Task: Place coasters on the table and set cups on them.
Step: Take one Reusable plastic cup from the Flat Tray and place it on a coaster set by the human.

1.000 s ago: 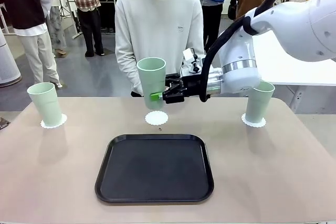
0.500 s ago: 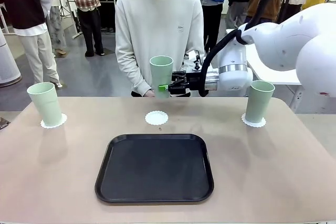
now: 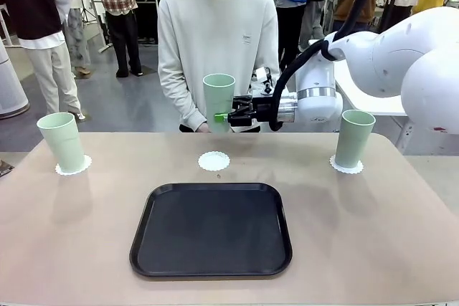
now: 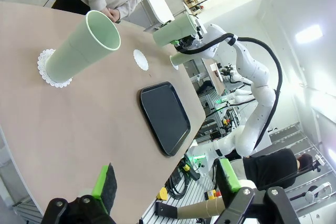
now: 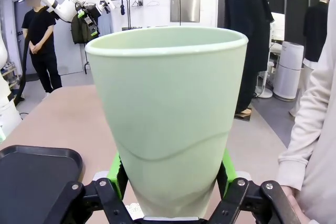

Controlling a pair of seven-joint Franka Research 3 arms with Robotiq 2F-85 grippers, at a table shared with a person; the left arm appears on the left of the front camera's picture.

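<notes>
Above the far middle of the table (image 3: 86,249), front view: right gripper (image 3: 224,117) clamped on an upright cup (image 3: 218,102), held clear over a bare coaster (image 3: 214,160); two more cups on coasters at far left (image 3: 62,141) and far right (image 3: 353,138); black tray (image 3: 211,228) near centre. Right wrist view: green pads (image 5: 117,168) pressed on both sides of the cup's lower wall. Left wrist view: left gripper (image 4: 164,180) wide apart, holding nothing, off the table's left edge.

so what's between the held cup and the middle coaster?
Nothing: front view shows the cup, gripped by the right gripper, hanging above the middle coaster with only air and bare table between.
</notes>
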